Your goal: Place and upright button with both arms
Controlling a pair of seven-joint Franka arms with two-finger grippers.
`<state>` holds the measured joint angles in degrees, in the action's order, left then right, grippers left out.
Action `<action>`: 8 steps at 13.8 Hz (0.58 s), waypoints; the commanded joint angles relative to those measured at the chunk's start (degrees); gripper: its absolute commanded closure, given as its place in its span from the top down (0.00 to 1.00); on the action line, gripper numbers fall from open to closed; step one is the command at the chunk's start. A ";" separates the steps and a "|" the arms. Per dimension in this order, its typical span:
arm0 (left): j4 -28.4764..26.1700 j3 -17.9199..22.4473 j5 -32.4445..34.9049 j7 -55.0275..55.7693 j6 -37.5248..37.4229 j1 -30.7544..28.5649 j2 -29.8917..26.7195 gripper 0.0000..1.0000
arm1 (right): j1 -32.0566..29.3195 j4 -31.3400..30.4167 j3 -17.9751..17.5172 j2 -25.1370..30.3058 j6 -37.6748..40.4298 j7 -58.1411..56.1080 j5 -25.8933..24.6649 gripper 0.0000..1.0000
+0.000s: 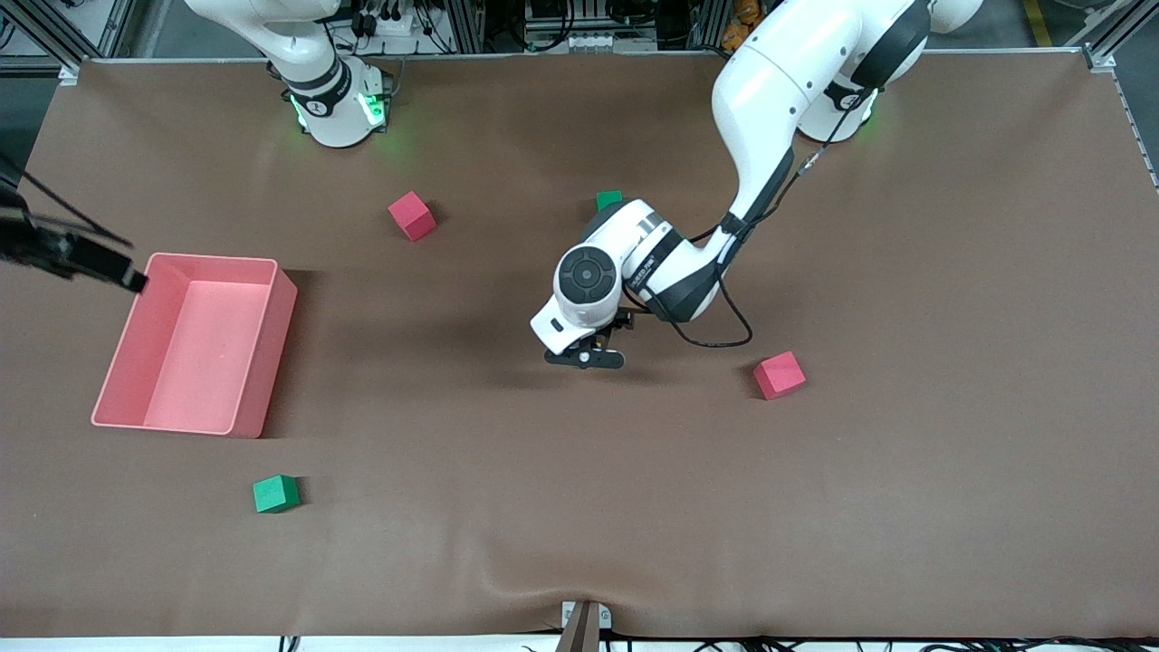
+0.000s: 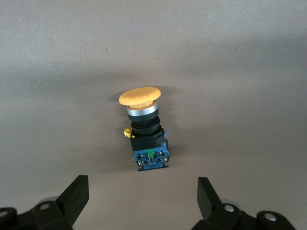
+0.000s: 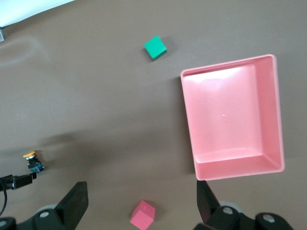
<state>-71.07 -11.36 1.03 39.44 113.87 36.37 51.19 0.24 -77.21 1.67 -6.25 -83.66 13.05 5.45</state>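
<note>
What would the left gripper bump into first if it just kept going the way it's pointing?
Most likely the button: it lies on its side on the table, straight ahead of the left gripper and between its open fingers.

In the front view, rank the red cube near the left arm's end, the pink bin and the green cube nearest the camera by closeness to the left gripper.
1. Red cube, beside the left gripper, toward the left arm's end.
2. Pink bin, toward the right arm's end.
3. Green cube, nearer the camera than the bin.

The bin's near wall and the green cube are not far apart in rank.
</note>
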 commanded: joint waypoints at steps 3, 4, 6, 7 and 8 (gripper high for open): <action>3.65 0.19 -2.43 0.29 -0.58 -0.16 3.04 1.00 | -0.59 -15.07 -0.88 12.40 -3.62 0.92 -2.02 1.00; 4.35 0.19 -2.87 0.37 -0.49 -0.16 3.74 1.00 | -0.59 -15.16 -0.88 12.31 -3.78 0.92 -2.63 1.00; 6.02 0.19 -4.19 0.29 -0.49 -0.16 4.88 1.00 | -0.15 -14.90 -3.06 12.22 -4.31 1.01 -6.74 1.00; 6.03 0.28 -4.19 0.37 -0.49 -0.16 4.98 1.00 | -0.50 -14.29 -3.95 11.96 -4.14 1.10 -7.55 1.00; 6.03 0.28 -4.19 0.29 -0.40 -0.16 5.06 0.97 | -0.59 -14.02 -3.96 11.79 -4.05 1.10 -7.56 1.00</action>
<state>-67.74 -11.30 -2.20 39.44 113.87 35.95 54.56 0.26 -90.68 -0.71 4.79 -87.24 13.17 -0.18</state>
